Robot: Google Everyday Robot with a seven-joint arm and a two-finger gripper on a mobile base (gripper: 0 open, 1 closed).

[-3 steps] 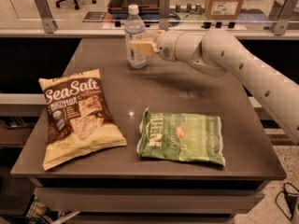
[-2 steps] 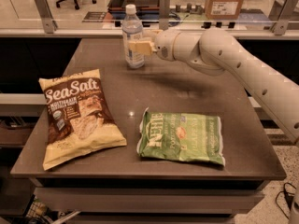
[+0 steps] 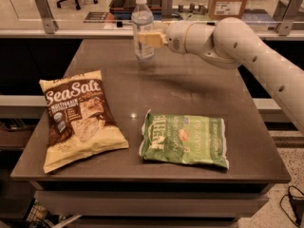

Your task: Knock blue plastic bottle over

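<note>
- Arm (image 3: 247,46) runs out of the picture at the right, so its base is cut off.
- Tool (image 3: 149,39) sits against the blue plastic bottle (image 3: 141,18) at label height and covers part of it (wide or narrow, I cannot tell).
- That bottle is held upright just above the surface near its far edge, white cap on. How full it is is hard to make out.
- Sea Salt chip bag (image 3: 78,118) lies nearer than the bottle, toward picture-left. The green chip bag (image 3: 183,139) lies nearer, toward picture-right. Both lie flat with their contents hidden.
</note>
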